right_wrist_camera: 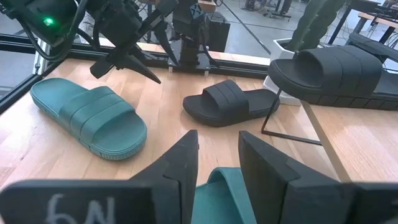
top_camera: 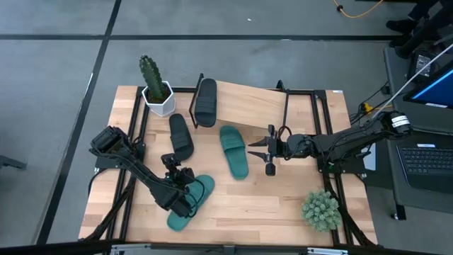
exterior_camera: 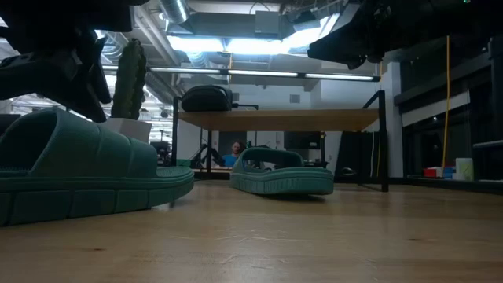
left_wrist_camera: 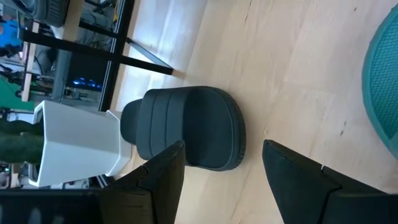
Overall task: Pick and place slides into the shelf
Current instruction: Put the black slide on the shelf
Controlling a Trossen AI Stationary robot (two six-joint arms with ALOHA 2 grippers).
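The shelf [top_camera: 248, 103] stands at the table's far side, and one black slide [top_camera: 205, 101] lies sole down on its board's left end. The second black slide [top_camera: 181, 136] lies sole down on the table in front of it. One teal slide [top_camera: 233, 151] lies mid-table, the other [top_camera: 190, 205] near the near-left corner. My left gripper [top_camera: 177, 170] hovers open above that near teal slide, facing the black slide [left_wrist_camera: 186, 127] on the table. My right gripper [top_camera: 258, 150] hangs open just right of the mid-table teal slide [right_wrist_camera: 214, 186], above the table.
A cactus in a white pot [top_camera: 156, 88] stands at the far-left corner beside the shelf. A spiky green plant [top_camera: 322, 209] sits near the near-right corner. Bare wood [top_camera: 262, 202] lies between the teal slides and the near edge. A laptop [top_camera: 428, 152] is off the table's right.
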